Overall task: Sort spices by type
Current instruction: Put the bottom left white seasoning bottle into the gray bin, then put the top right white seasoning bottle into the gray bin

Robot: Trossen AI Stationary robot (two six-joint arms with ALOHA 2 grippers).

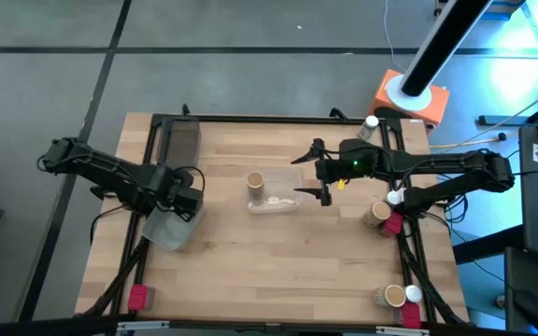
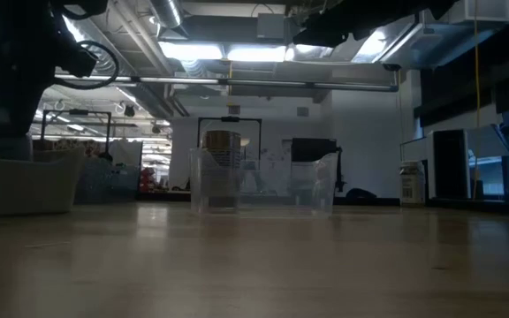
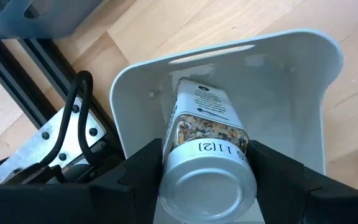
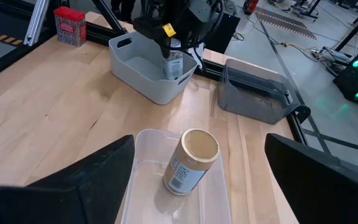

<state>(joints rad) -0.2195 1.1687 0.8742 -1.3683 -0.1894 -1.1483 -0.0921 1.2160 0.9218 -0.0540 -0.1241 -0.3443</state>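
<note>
Left side: the left gripper (image 1: 183,201) is positioned over a grey bin (image 1: 168,231) that sits on the wooden table (image 1: 278,271) beside the left rail. In the left wrist view its fingers (image 3: 143,163) are closed against both sides of a clear spice jar with a silver cap (image 3: 205,155), held inside the bin; the jaws stand partly apart, at the width of the jar. A second grey bin (image 1: 180,143) lies along the left frame rail, nearer the far edge. A red jar (image 1: 137,297) rests at the near-left corner, inside the rail.

Centre: a clear plastic tray (image 1: 272,194) sits near the middle of the table with a tan cork-topped jar (image 1: 255,183) at its left end. Bare wood surrounds the tray on all sides, with the widest open area toward the near edge.

Right of centre: the right gripper (image 1: 324,171) hangs above the right end of the tray, jaws spread wide, holding nothing. In the right wrist view the tan jar lies ahead between its fingers (image 4: 86,171).

Right edge: a white-capped jar (image 1: 370,126) stands at the far-right corner. A tan jar (image 1: 376,215), a white-capped jar (image 1: 395,198) and a red jar (image 1: 393,225) cluster beside the right rail. Another tan jar (image 1: 391,297) and white-capped jar (image 1: 413,295) sit at the near-right corner.
</note>
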